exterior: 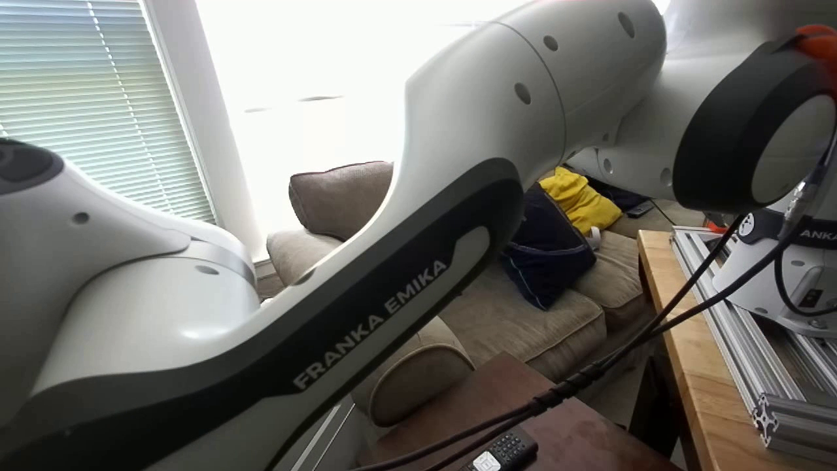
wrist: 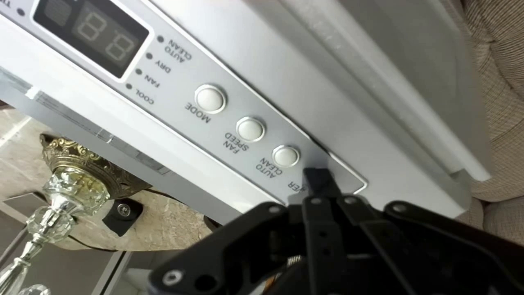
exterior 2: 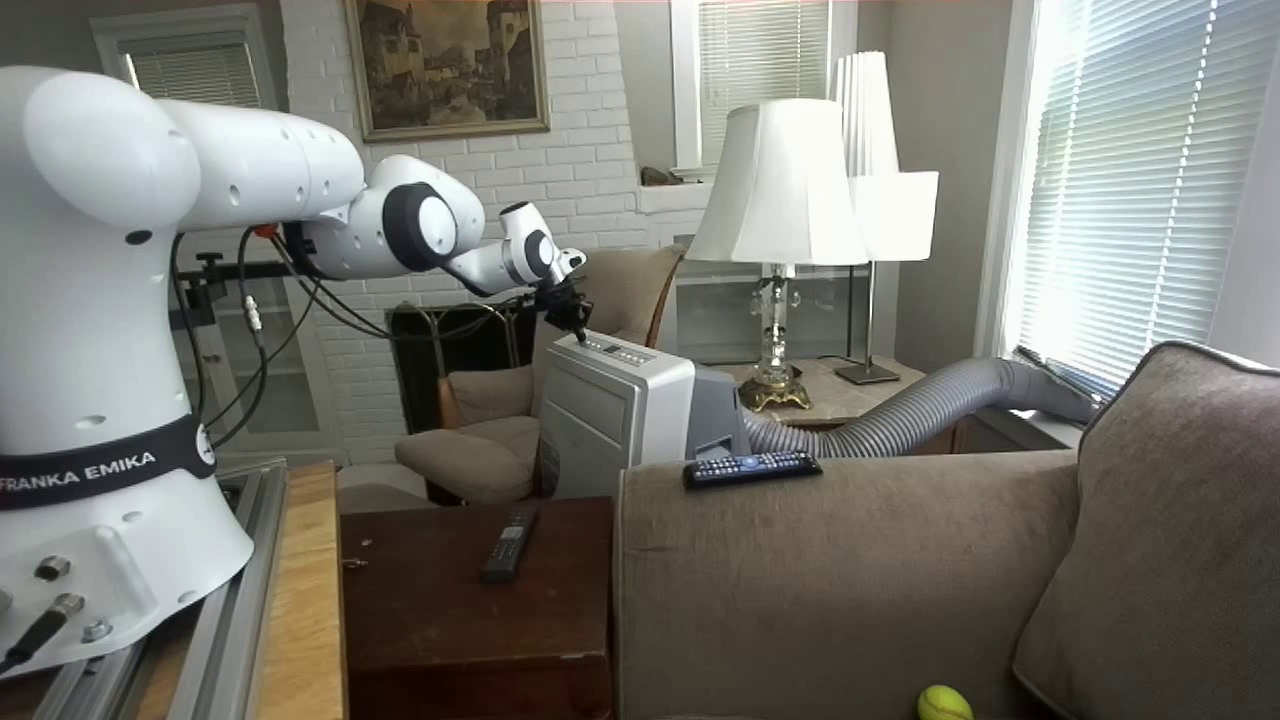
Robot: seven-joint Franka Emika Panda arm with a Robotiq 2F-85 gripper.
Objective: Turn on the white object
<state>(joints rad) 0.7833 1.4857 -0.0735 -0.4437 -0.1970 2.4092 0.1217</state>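
White air conditioner (exterior 2: pixel 610 420) stands between sofa arm (exterior 2: pixel 840 560) and armchair (exterior 2: pixel 475 465): boxy, paneled side, control strip (wrist: pixel 230 112) on top, round white buttons (wrist: pixel 250 129), dark display (wrist: pixel 92 37). I have the tool (wrist: pixel 320 178) clenched at the strip's end; contact unclear.

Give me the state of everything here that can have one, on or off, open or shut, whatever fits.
White air conditioner: apparently off
Display: unlit
Mode lights: unlit
Hand: shut, at one end of the control panel, contact unclear
Window blinds: lowered
Ribbed hose: extended
Large lamp: cannot tell whether lit
Sofa-arm remote: lying buttons up
Table remote: lying buttons up
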